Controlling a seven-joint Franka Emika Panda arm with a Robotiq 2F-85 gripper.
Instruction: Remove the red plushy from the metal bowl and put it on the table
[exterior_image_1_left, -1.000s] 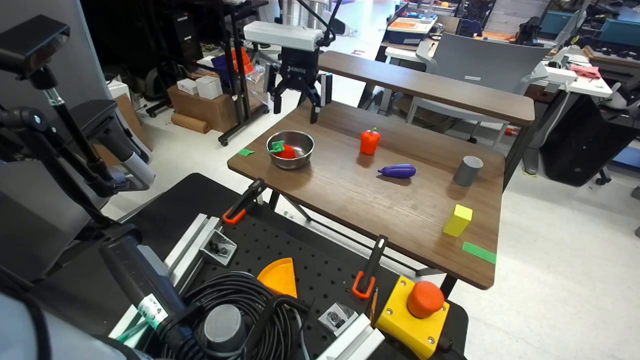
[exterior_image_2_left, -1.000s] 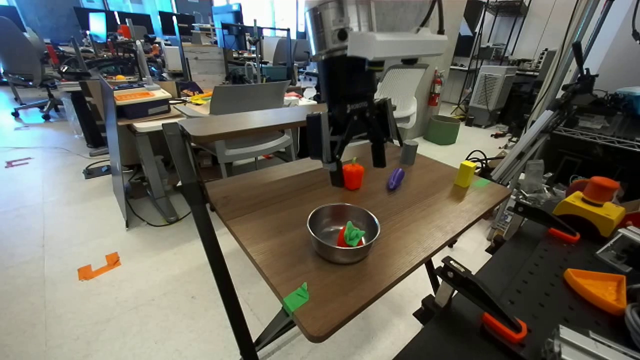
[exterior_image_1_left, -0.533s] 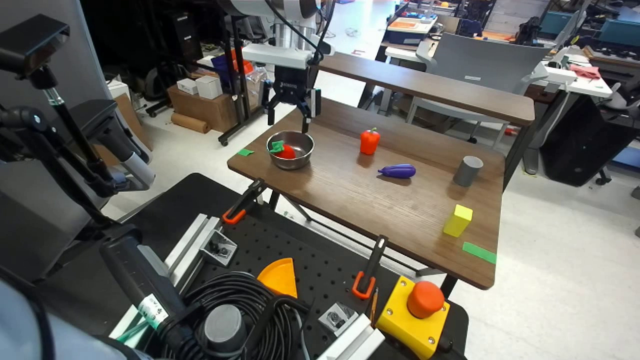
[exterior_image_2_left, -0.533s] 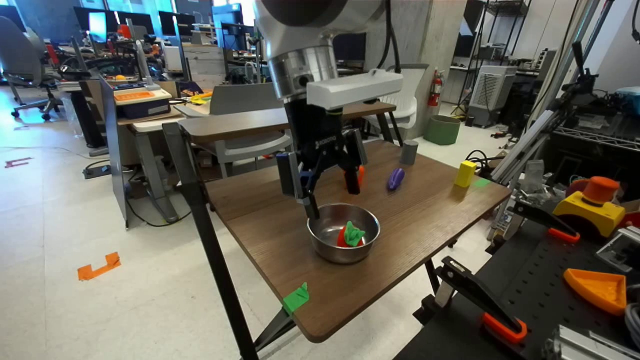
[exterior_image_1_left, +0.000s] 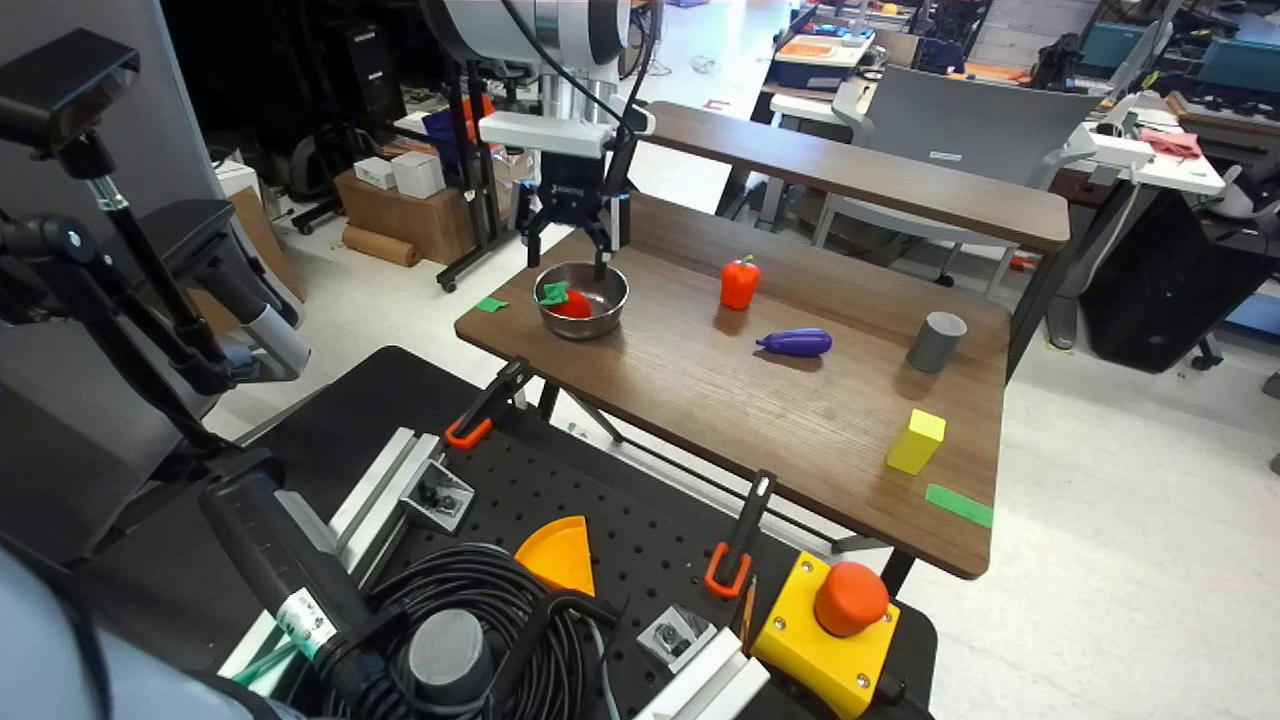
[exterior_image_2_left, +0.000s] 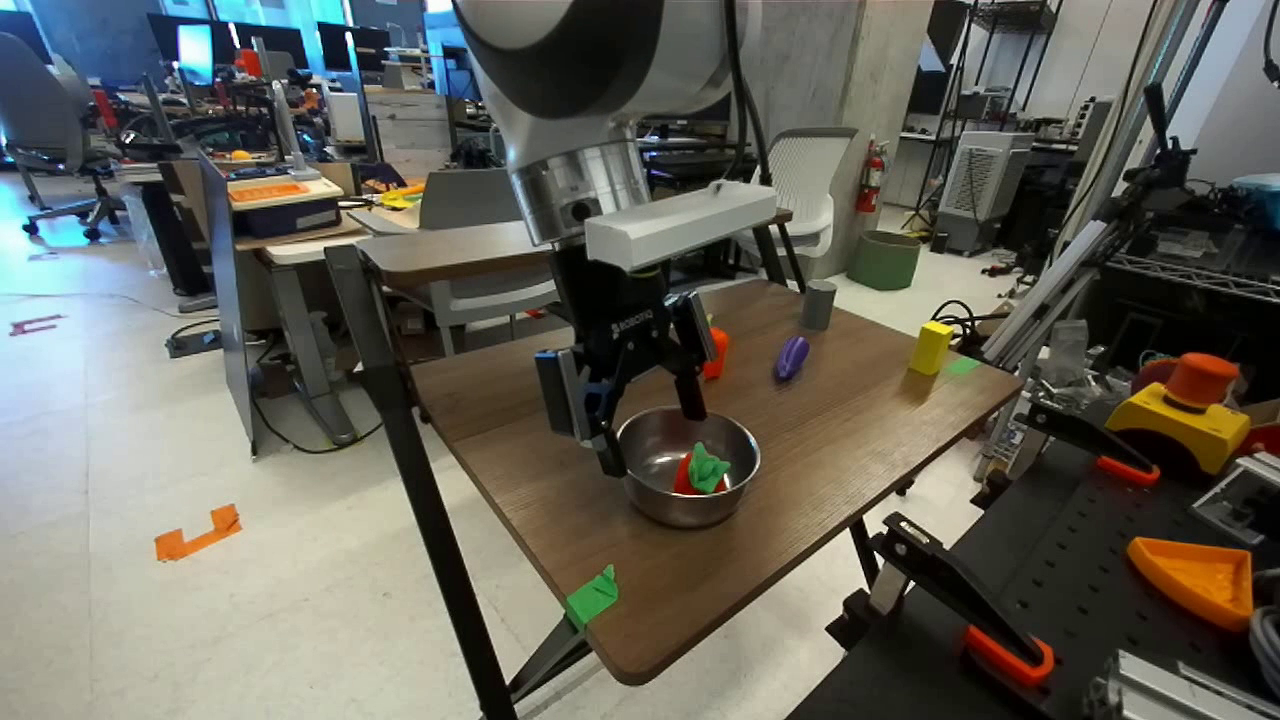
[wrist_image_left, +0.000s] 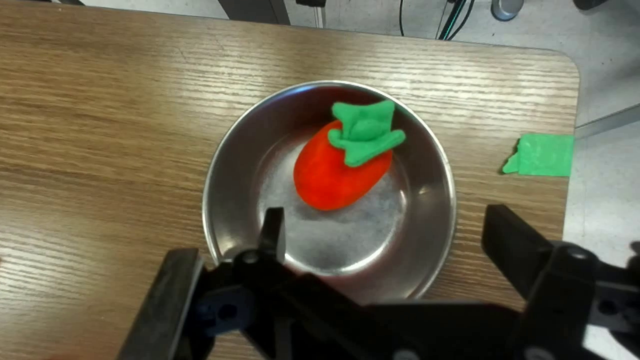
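The red plushy (wrist_image_left: 327, 175), a soft red lump with a green leafy top, lies inside the metal bowl (wrist_image_left: 345, 240). It shows in both exterior views (exterior_image_1_left: 572, 306) (exterior_image_2_left: 684, 478). The shiny bowl (exterior_image_1_left: 592, 326) stands near one end of the brown table (exterior_image_1_left: 700, 390). My gripper (exterior_image_1_left: 567, 262) is open and empty. In an exterior view the gripper (exterior_image_2_left: 652, 437) hangs over the bowl's rim, pointing down and slightly tilted. In the wrist view the gripper (wrist_image_left: 385, 211) has one finger over the bowl and one past its rim; the plushy lies beyond the fingertips, not between them.
A red-orange pepper (exterior_image_1_left: 740, 284), a purple eggplant (exterior_image_1_left: 796, 342), a grey cylinder (exterior_image_1_left: 936, 342) and a yellow block (exterior_image_1_left: 914, 442) are on the table. A raised brown shelf (exterior_image_1_left: 850, 180) runs behind. Green tape (wrist_image_left: 545, 155) marks the table edge near the bowl.
The arm has come down and across toward the bowl, so the open fingers are now at the bowl's rim. The plushy, bowl and other objects have not moved.
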